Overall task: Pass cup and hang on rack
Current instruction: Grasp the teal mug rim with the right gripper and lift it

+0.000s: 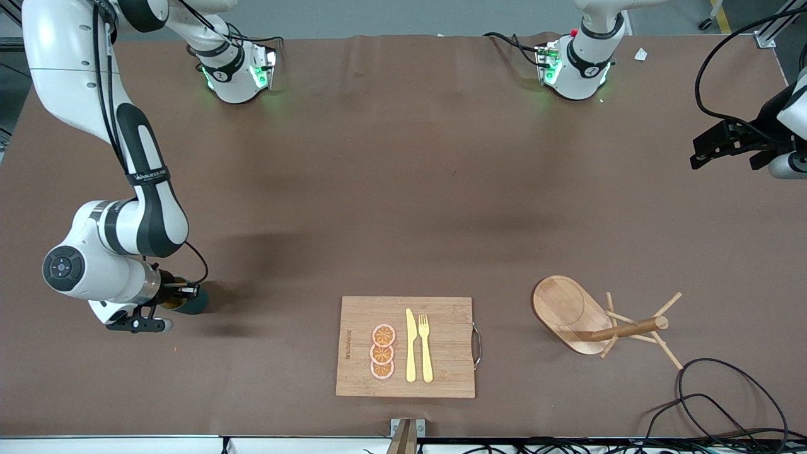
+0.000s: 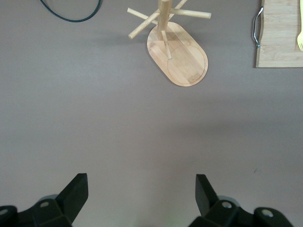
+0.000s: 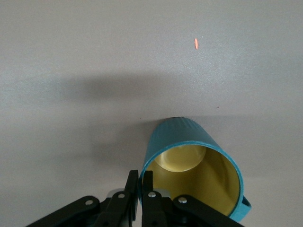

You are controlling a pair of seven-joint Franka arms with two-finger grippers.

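Note:
The teal-green ribbed cup point(image 3: 189, 156), golden inside, rests on the table at the right arm's end point(image 1: 193, 302). My right gripper point(image 3: 140, 178) is shut on its rim, one finger inside the wall and one outside; in the front view the right gripper point(image 1: 178, 294) hides much of the cup. The wooden rack point(image 1: 570, 312) stands toward the left arm's end, its post point(image 1: 624, 330) and pegs bare. It also shows in the left wrist view as the rack point(image 2: 182, 59). My left gripper point(image 2: 142, 189) waits open and empty over bare table, seen at the table's edge point(image 1: 709, 148).
A wooden cutting board point(image 1: 441, 315) with orange slices point(image 1: 383, 352), a knife point(image 1: 411, 347) and a fork point(image 1: 425, 347) lies between cup and rack, near the front camera. Black cables point(image 1: 725, 397) loop beside the rack. A small orange speck point(image 3: 195, 43) lies on the cloth.

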